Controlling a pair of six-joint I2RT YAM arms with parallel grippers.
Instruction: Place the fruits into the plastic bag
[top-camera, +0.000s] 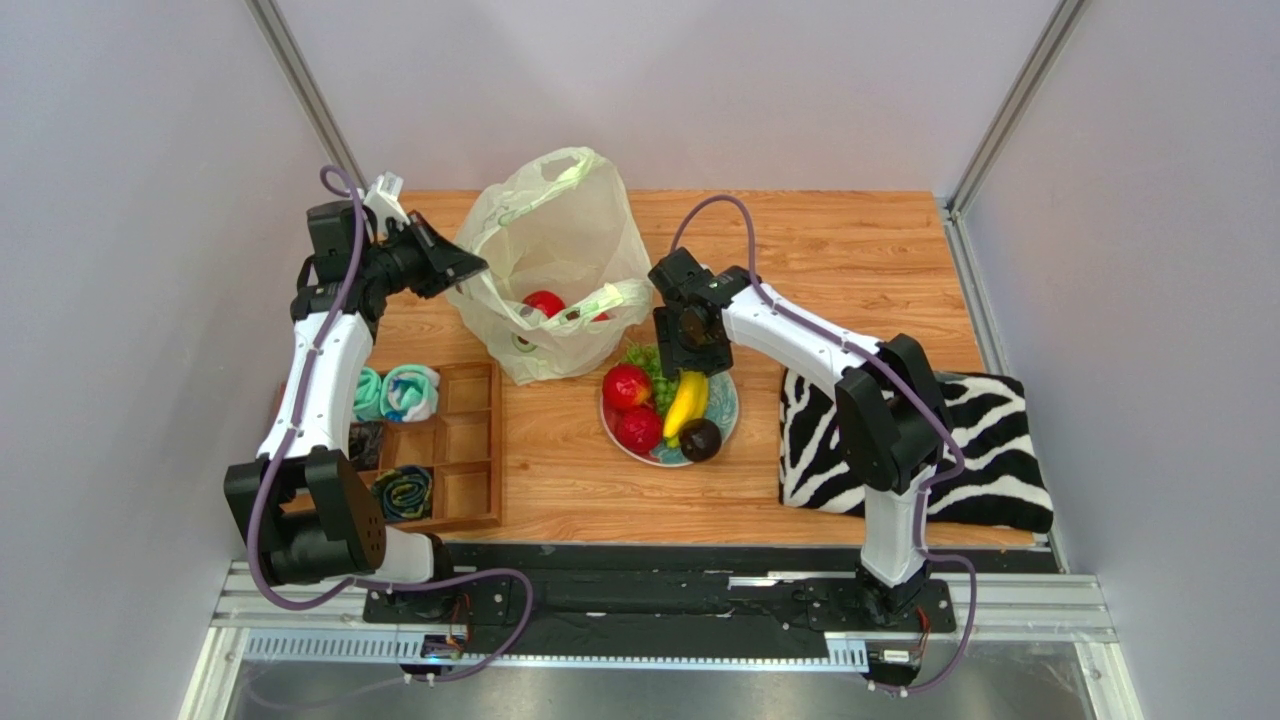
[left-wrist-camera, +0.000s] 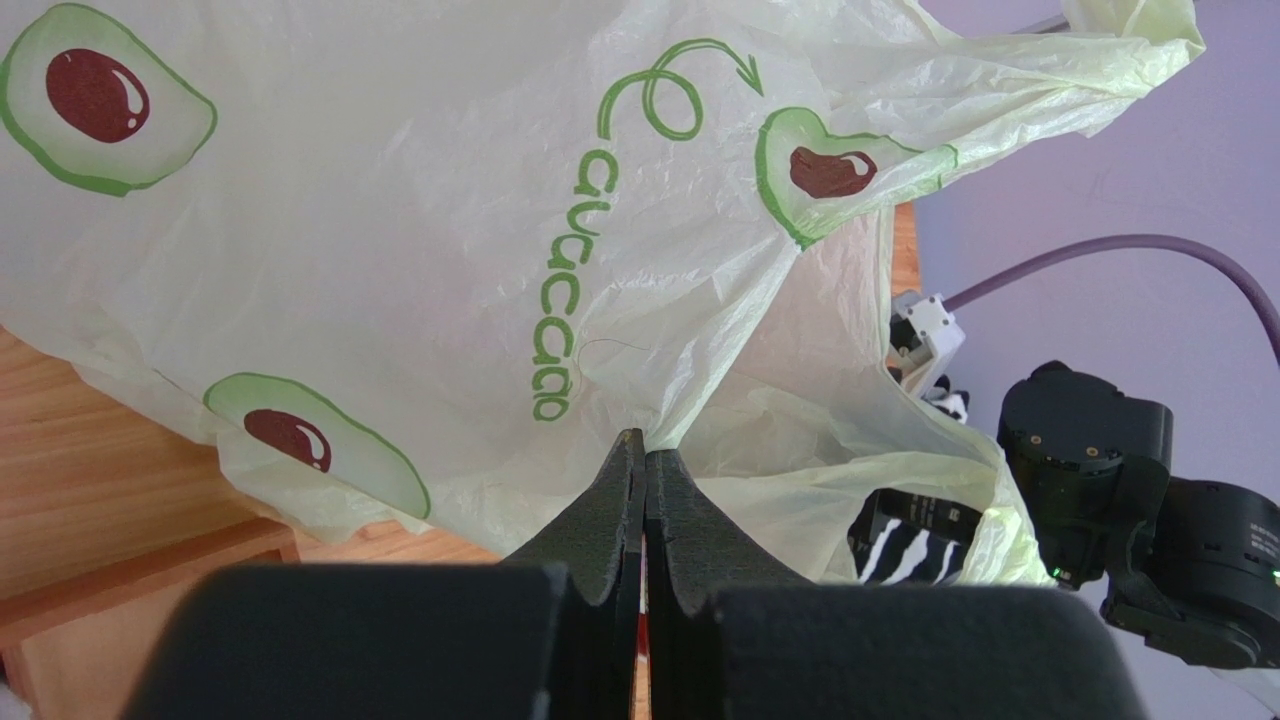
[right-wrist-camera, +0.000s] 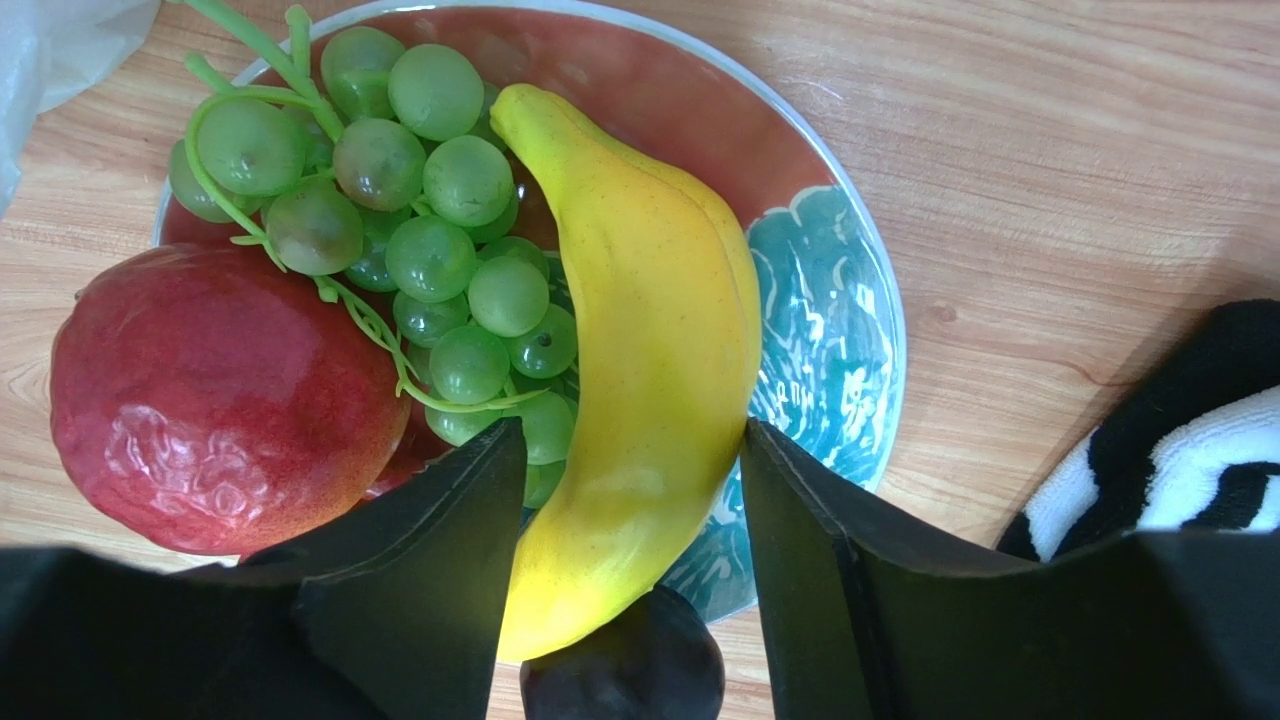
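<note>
The right gripper (right-wrist-camera: 628, 438) hangs low over the plate (right-wrist-camera: 842, 300). Its two fingers are spread apart, one on each side of the banana (right-wrist-camera: 646, 300). I cannot tell if the fingers touch the peel yet, but nothing looks pinched or lifted.

The banana's long way runs straight down the gap between the fingers. So a squeeze would go across its thin way — a good way to grab it.

On this plate the green grapes (right-wrist-camera: 436, 255) and a big red fruit (right-wrist-camera: 211, 390) sit on one side of the banana. A dark fruit (right-wrist-camera: 616, 675) sits by its near tip.

From above, the plastic bag (top-camera: 549, 225) is just left of the plate and a bit farther back. Its mouth faces up, and one red fruit (top-camera: 544, 303) is inside.

The left gripper (left-wrist-camera: 646, 450) is shut tight on the bag's edge. The right arm is the one nearer the fruit — the banana would have to go left to reach the bag.
</note>
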